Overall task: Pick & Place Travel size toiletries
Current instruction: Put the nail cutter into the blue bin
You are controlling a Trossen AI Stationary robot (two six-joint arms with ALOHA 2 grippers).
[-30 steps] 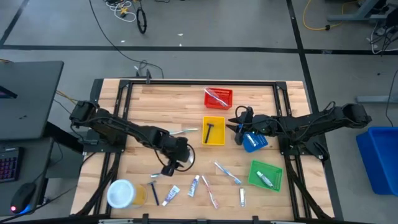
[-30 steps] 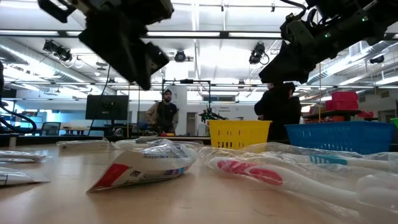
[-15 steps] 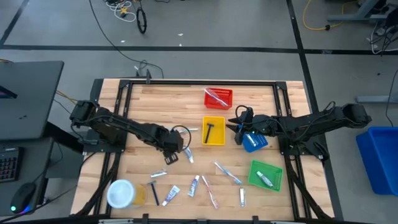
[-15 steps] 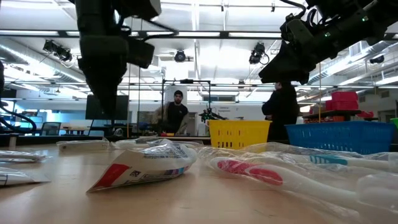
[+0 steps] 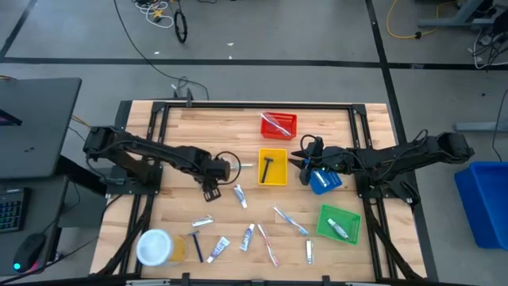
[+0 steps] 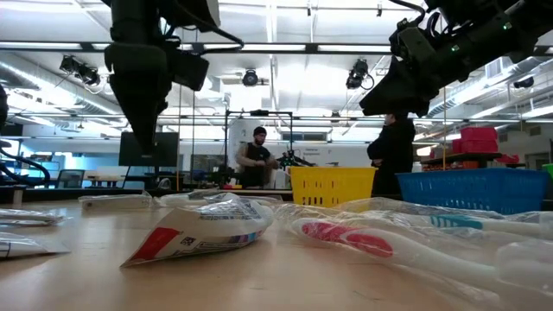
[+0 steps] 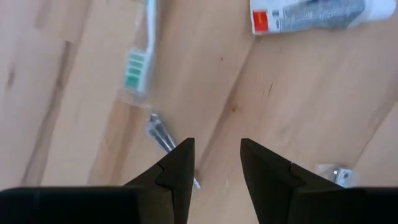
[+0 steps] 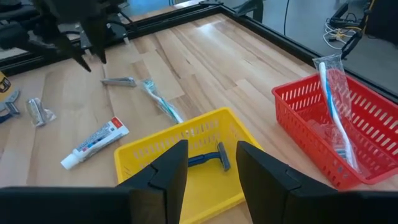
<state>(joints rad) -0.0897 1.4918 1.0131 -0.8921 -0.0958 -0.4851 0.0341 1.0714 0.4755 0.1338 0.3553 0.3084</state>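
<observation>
Near the table's 6 o'clock edge, small tubes and a razor are lying loose. Toward the middle, the left gripper is hanging with fingers spread, holding nothing, a toothpaste at its 3 o'clock. Farther back, the right gripper is waiting, fingers apart and empty, over the blue tray.

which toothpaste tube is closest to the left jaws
The toothpaste tube lying alone just beside the left gripper; the other tubes lie in the row near the table's front edge.
</observation>
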